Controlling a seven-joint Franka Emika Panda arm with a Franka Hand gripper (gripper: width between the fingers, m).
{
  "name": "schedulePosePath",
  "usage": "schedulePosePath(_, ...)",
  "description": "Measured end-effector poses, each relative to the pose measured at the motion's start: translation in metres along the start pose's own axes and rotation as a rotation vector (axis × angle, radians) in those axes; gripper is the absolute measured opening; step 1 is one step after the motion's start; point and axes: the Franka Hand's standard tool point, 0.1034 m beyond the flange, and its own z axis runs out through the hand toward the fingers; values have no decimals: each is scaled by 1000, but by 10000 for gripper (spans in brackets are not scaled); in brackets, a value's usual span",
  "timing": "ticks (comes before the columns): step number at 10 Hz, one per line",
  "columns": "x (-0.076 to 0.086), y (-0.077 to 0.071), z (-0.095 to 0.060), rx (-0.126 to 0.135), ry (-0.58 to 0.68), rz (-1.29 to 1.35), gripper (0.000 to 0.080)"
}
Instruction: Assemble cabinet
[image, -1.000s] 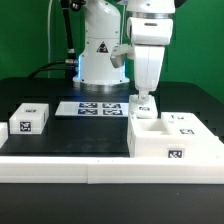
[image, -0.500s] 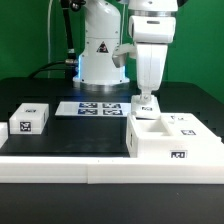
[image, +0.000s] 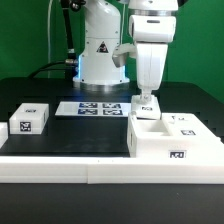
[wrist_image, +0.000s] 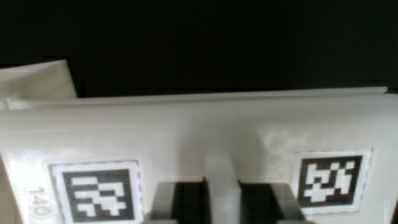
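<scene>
The cabinet is a large white box with open compartments on top and square tags, standing at the exterior view's right on the black table. My gripper points straight down at its back corner on the exterior view's left. In the wrist view a separate white tagged panel fills the lower half of the picture. The dark fingers of the gripper are shut on a thin white strip of it. What lies under the fingertips is hidden.
A small white tagged block sits at the exterior view's left. The marker board lies flat behind the middle, in front of the robot base. A long white ledge runs along the table's front.
The cabinet's front tag has shifted slightly toward the exterior view's right since a second ago. The gripper stays shut in nearly the same place.
</scene>
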Motion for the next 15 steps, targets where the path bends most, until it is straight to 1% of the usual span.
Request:
schedulePosePath(3,-4,3,-1,-2,1,-11,68)
schedulePosePath(10,-3,3,1,2,1,-30,68)
schedulePosePath(11,-3,4,1,10,-1,-52,68)
schedulePosePath(12,-2,9,1,7,1,-62,68)
schedulePosePath(15,-3,11,2,7,2,-88,68)
